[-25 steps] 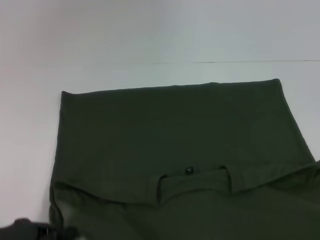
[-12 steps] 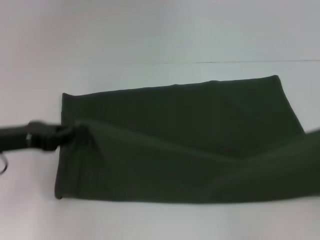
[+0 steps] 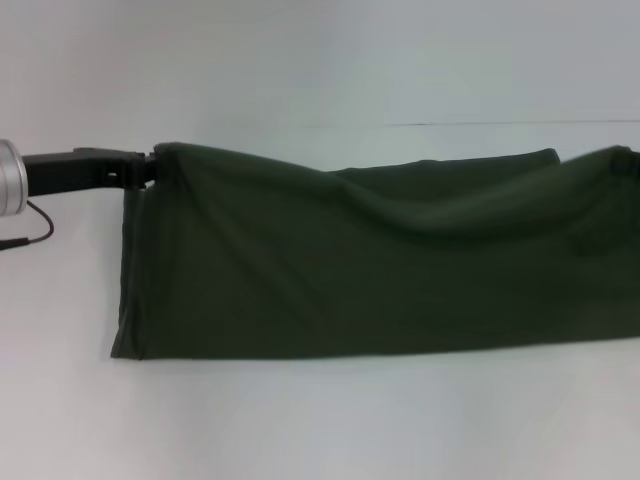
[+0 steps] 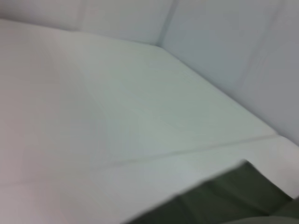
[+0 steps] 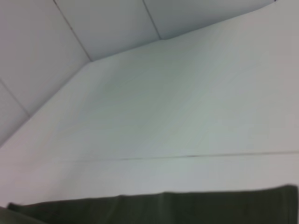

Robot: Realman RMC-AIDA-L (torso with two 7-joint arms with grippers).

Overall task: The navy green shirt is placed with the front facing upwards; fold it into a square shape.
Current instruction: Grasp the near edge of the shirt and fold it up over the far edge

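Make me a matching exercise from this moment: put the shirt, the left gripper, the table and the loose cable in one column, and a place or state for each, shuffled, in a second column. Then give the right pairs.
Column one:
1. navy green shirt
2. left gripper
3. table
4. cable

Column two:
A. white, bare in front of the near fold
B. at the far left corner of the cloth, holding its edge
C. folded over, plain side up, no lettering in sight
D. thin and dark, hanging in a loop under the left arm

Pairs: 1-C, 2-B, 3-A, 4-D
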